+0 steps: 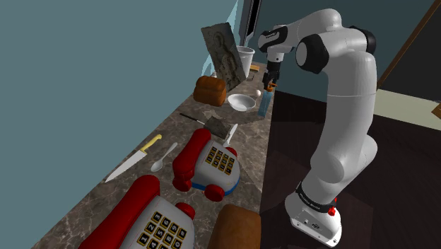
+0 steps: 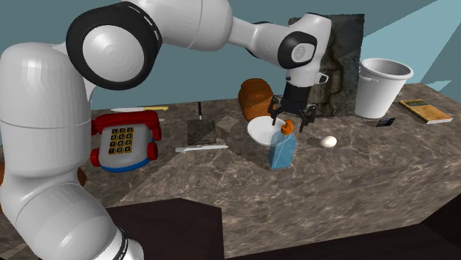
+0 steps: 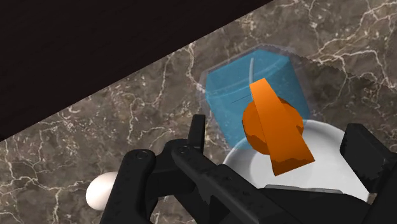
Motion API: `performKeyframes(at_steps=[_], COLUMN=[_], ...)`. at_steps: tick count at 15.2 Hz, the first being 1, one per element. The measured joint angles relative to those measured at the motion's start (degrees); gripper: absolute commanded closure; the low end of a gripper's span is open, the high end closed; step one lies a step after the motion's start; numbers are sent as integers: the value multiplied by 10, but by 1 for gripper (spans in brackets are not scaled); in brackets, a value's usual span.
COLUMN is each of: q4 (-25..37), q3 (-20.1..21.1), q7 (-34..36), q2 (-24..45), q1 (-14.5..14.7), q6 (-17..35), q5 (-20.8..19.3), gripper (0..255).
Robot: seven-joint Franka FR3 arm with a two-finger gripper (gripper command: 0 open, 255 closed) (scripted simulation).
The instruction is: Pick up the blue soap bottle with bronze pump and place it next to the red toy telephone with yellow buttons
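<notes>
Soap bottle stands beside bowl, perhaps touching.

Shoulder view: taken beside the arm, looking down along the counter. Second exterior view: set near the arm's base, faced across the counter to the wall. Wrist view: pointed down, close above the soap bottle, which is shared by all.

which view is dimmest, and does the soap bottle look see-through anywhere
Shoulder view is dimmest, the soap bottle dark beside the arm; second exterior view is brighter; in the wrist view its blue body looks see-through, a thin tube showing inside.
</notes>
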Motion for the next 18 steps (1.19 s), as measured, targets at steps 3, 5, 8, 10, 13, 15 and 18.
performKeyframes(at_steps=[3,5,8,10,13,15,18], q4=[0,0,0,0,6,17,35], q3=[0,0,0,0,-1,-2,-3], q7=[0,0,0,0,0,-1,1], q2=[0,0,-1,-1,-2,-4,-8], q1=[0,0,0,0,0,-2,-2], q6=[0,0,0,0,-8,-21,-42], q5=[0,0,0,0,-1,-2,-5], gripper=[255,255,255,255,255,255,255])
